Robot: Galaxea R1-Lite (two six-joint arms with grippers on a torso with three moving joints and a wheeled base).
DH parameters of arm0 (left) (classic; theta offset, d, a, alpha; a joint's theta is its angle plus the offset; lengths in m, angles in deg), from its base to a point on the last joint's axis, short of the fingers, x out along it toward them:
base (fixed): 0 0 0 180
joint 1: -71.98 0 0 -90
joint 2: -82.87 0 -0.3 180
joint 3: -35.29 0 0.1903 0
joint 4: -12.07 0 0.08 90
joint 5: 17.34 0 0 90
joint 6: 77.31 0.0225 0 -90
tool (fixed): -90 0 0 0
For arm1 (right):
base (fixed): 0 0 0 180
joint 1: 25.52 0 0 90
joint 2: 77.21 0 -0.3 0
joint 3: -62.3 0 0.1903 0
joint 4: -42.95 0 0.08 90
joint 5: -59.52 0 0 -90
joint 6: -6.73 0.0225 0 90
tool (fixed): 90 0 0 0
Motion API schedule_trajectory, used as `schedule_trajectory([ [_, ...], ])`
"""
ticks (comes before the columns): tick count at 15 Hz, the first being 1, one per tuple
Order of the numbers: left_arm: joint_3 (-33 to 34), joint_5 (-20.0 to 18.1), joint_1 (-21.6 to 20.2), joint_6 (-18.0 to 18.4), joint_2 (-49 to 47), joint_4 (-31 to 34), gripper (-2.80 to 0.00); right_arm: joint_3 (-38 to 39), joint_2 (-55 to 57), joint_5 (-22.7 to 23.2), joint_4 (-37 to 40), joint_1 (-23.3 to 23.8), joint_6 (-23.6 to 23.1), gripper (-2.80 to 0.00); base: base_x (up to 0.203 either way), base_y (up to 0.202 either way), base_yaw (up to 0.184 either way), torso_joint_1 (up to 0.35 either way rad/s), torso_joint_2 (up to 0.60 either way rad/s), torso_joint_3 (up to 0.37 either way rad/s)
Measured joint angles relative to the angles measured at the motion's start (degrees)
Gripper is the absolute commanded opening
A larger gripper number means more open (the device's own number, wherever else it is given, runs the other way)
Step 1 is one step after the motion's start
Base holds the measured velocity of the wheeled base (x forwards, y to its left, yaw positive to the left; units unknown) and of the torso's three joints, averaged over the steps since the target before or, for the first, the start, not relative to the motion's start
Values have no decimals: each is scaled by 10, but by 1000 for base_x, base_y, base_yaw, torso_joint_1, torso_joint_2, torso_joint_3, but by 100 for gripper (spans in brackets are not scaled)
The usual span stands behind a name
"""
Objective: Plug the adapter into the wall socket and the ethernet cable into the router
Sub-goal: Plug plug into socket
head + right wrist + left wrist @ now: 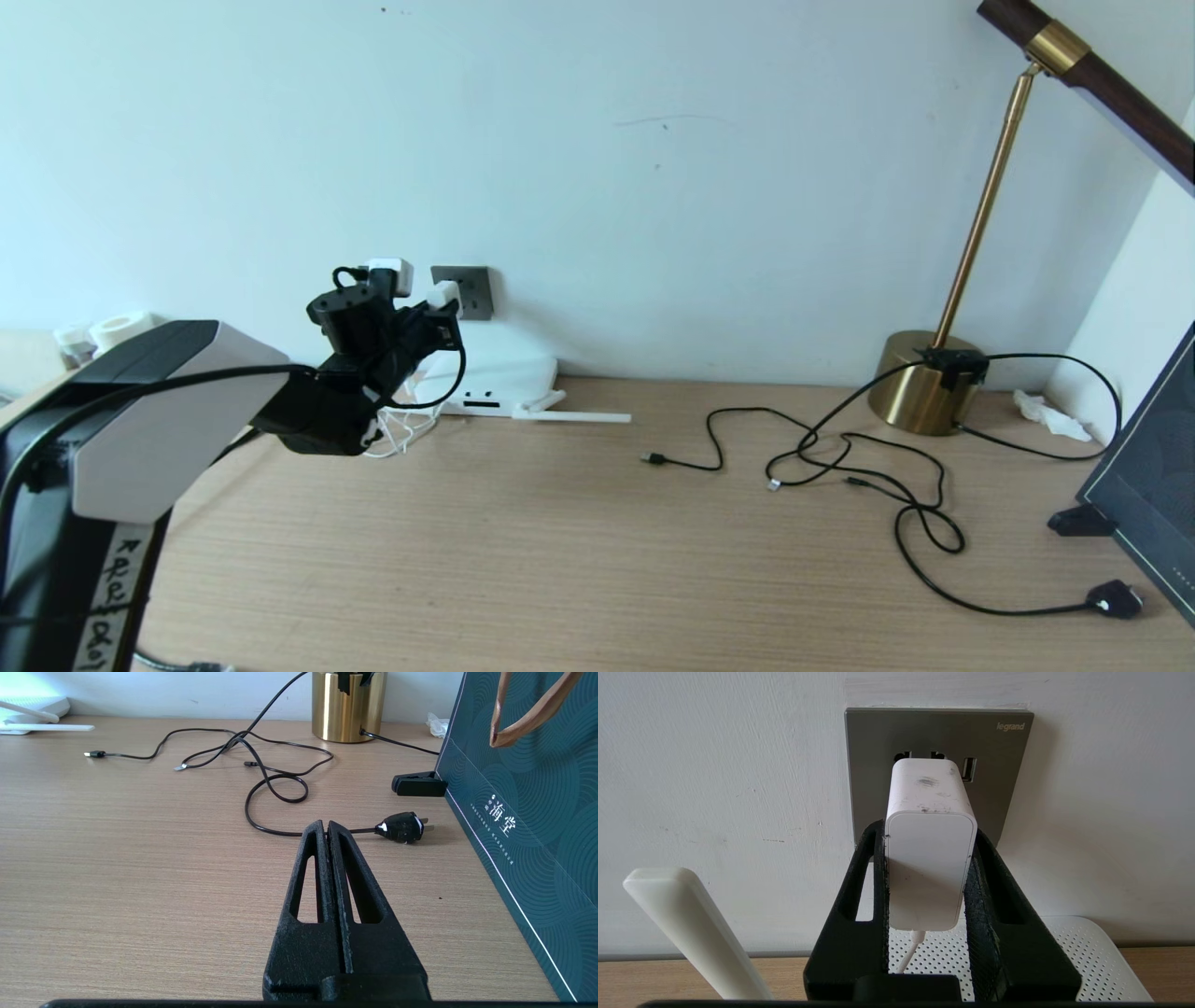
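While my left gripper (927,877) has its jaws clamped on the adapter (930,858) at the wall socket (878,765) above the worktop's far left edge, I judge a straight push comes next.

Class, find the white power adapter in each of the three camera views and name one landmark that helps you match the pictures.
Head view: the adapter is held by the left gripper at the wall socket, above the router.
Left wrist view: the adapter fills the centre, clamped between the black fingers, its front against the socket plate.
Right wrist view: not in it.
Shared landmark: the router appears in all three views.
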Motion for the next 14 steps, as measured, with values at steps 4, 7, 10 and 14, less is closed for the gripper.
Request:
schedule_trajectory([
  [4, -11, 0, -1, 0, -1, 13, -280, 0, 0, 0, 0, 0, 0, -280, 0, 0, 0, 0, 0, 0],
  [7, -12, 0, -2, 0, -2, 13, -280, 0, 0, 0, 0, 0, 0, -280, 0, 0, 0, 0, 0, 0],
  [10, -21, 0, -2, 0, -4, 17, -280, 0, 0, 0, 0, 0, 0, -280, 0, 0, 0, 0, 0, 0],
  [14, -37, 0, -2, 0, -7, 29, -280, 0, 0, 0, 0, 0, 0, -280, 0, 0, 0, 0, 0, 0],
])
